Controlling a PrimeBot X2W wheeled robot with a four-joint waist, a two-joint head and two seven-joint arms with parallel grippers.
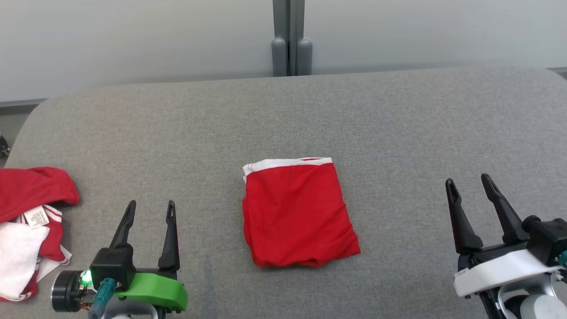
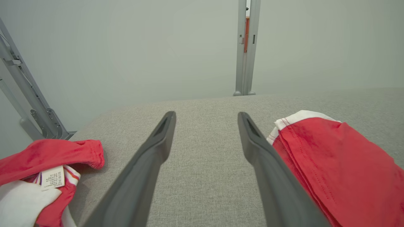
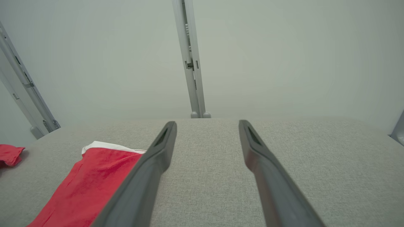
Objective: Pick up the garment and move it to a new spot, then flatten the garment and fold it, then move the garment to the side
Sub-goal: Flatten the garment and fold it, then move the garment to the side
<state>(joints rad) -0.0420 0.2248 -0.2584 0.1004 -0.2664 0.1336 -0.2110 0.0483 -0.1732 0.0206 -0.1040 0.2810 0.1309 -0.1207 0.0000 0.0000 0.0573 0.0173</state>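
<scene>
The red garment lies folded in a neat rectangle in the middle of the grey tabletop, with its white band at the far edge. The left end effector and the right end effector both have their fingers spread and hold nothing, one on each side and well apart from it. What seems left is moving it aside. To do this well, pinch all layers together at one edge and carry it low, so the fold does not open. A pile of red and white clothes occupies the left edge, so the right side looks freer.
</scene>
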